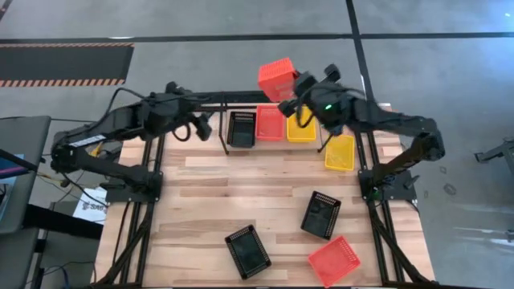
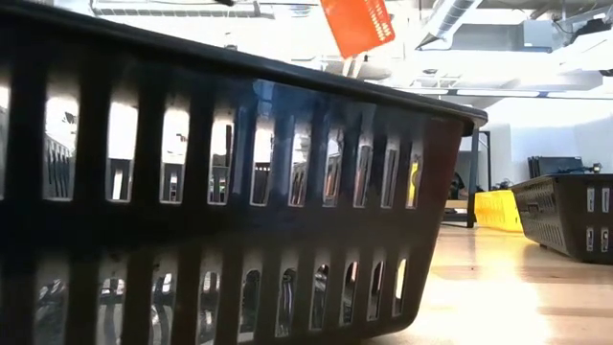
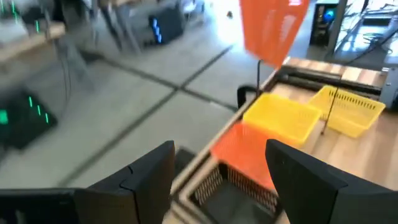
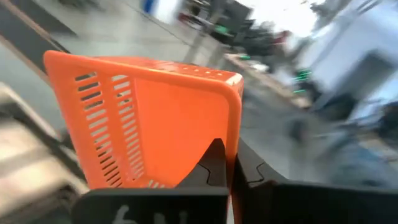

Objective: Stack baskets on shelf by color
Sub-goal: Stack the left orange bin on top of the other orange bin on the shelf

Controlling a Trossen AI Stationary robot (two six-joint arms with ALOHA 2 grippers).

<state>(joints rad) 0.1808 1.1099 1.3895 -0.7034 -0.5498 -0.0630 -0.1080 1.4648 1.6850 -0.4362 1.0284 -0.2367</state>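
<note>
Over on the left, the left gripper [image 1: 202,128] hangs just beside the black basket on the shelf [image 1: 242,129], fingers spread apart with nothing between them, so I'd guess it's done with that one. Next along the shelf [image 1: 241,101] are a red-orange basket [image 1: 270,123] and then a yellow basket [image 1: 301,127], side by side, so each color has its spot.

The right gripper [image 1: 287,103] is the busy one: clamped on the rim of another red-orange basket [image 1: 278,78], held up in the air, tilted, just past the shelf's far edge. Looks like the step is stacking red on red. Next move, as I see it: bring it over the red-orange one on the shelf, level it out, and lower it so it nests.

Still loose on the desk [image 1: 209,193]: a second yellow basket [image 1: 340,152] by the right edge, two black ones [image 1: 248,250] [image 1: 321,214] and one red-orange [image 1: 333,260] toward the front.

Hard to see: the low view is almost entirely blocked by a black basket up close. I only count eight baskets, so one may already be nested on the shelf, can't tell.
</note>
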